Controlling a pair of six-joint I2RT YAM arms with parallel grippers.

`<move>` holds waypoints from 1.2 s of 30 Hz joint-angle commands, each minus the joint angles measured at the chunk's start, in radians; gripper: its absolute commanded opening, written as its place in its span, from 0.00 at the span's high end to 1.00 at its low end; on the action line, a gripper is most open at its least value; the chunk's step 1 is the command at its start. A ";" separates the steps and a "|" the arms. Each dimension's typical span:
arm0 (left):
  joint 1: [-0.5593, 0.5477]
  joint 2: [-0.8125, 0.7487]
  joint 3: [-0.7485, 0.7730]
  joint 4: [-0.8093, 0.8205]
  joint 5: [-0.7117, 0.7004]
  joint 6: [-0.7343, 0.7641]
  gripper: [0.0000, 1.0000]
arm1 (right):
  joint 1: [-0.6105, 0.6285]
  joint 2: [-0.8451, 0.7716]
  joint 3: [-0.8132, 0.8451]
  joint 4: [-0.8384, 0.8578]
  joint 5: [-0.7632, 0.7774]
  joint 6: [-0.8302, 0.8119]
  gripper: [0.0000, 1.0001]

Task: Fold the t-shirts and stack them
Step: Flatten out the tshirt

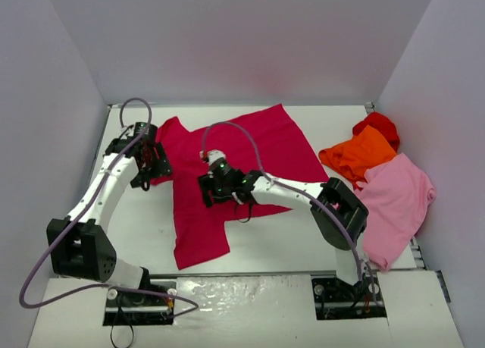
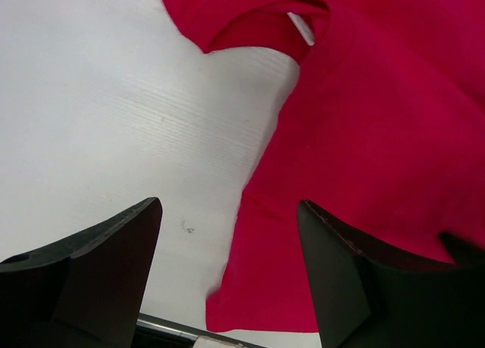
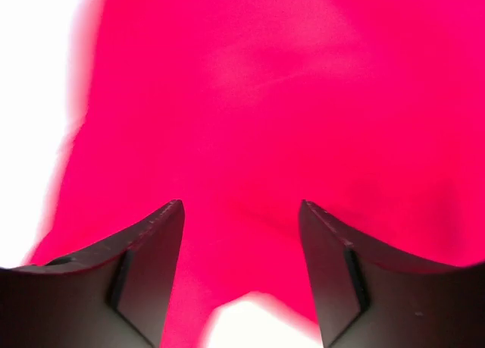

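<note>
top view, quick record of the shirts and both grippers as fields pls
crimson t-shirt: spread out on the table, unfolded
light pink t-shirt: loose by the right edge
orange t-shirt: crumpled, overlapping the light pink t-shirt
bright red t-shirt: bunched behind the orange t-shirt
left gripper: open, over the crimson t-shirt's edge near its neckline
right gripper: open, over the crimson cloth, holding nothing
folded stack: none yet
</note>
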 commanded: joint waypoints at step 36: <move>0.033 -0.272 0.000 -0.077 -0.041 0.032 0.31 | 0.346 0.195 0.222 -0.077 -0.028 0.106 0.95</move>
